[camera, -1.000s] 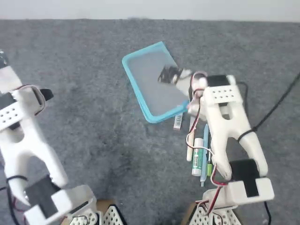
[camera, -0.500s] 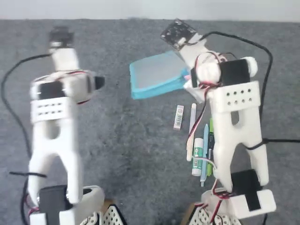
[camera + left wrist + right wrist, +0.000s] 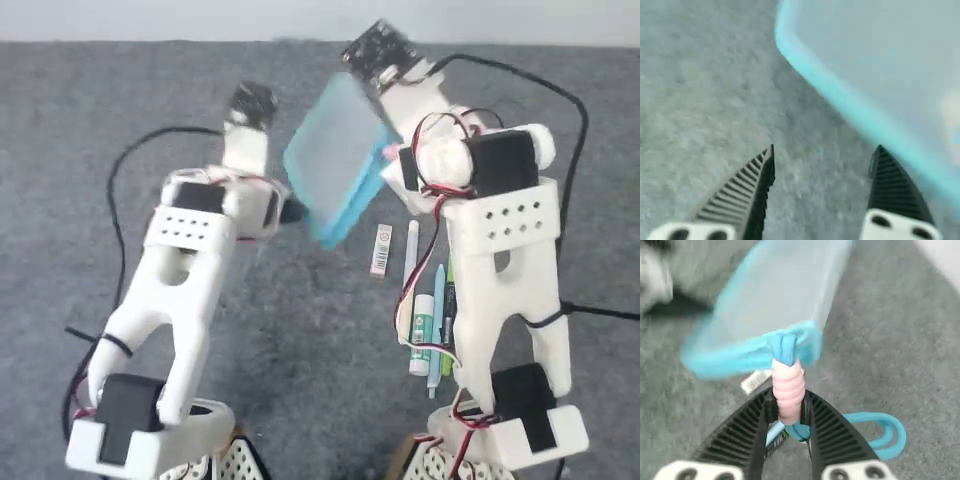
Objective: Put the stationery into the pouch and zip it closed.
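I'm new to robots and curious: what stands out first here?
A blue-edged pouch is held tilted above the grey mat, its pink tab pinched in the right gripper. The open left gripper is close beside its edge. Pens and a glue stick lie by the right arm.

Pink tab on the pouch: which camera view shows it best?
Right wrist view: the pink tab sits close and central, clamped between the jaws. The high view gives a pink speck beside the arm. The left wrist view shows the pouch by its blue rim.
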### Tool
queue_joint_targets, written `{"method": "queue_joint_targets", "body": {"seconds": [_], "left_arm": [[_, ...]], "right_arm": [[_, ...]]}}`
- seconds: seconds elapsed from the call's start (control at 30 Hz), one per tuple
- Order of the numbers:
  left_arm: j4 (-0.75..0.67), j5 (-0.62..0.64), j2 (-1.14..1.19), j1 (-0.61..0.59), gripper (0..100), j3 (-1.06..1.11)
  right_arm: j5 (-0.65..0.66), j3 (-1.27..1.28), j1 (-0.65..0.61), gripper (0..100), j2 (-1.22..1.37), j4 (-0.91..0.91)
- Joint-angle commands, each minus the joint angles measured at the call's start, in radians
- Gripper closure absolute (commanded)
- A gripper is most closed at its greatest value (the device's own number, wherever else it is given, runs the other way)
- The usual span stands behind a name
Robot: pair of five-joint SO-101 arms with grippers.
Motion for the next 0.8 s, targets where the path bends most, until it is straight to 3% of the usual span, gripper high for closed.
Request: {"method": "queue_joint_targets", "body": {"seconds": [0.0,0.17,0.37,0.57,0.77], "left_arm": [[-0.032,-0.015,-0.011,0.066,71,0.024],[-0.103,0.086,-0.011,0.158,71,0.001],[-0.169,0.235,-0.011,0.236,71,0.022],[-0.149,0.367,-0.072,0.302,71,0.028],[-0.052,0.414,-0.354,0.242,71,0.097]], "right_arm": [[-0.077,-0.157,-0.015,99.1,0.022,-0.007],[-0.123,-0.210,-0.166,99.1,0.101,0.059],[-0.193,-0.210,-0.280,99.1,0.018,0.059],[-0.190,-0.158,-0.309,99.1,-0.058,0.059],[-0.180,-0.121,-0.291,99.1,-0.061,0.059]]}}
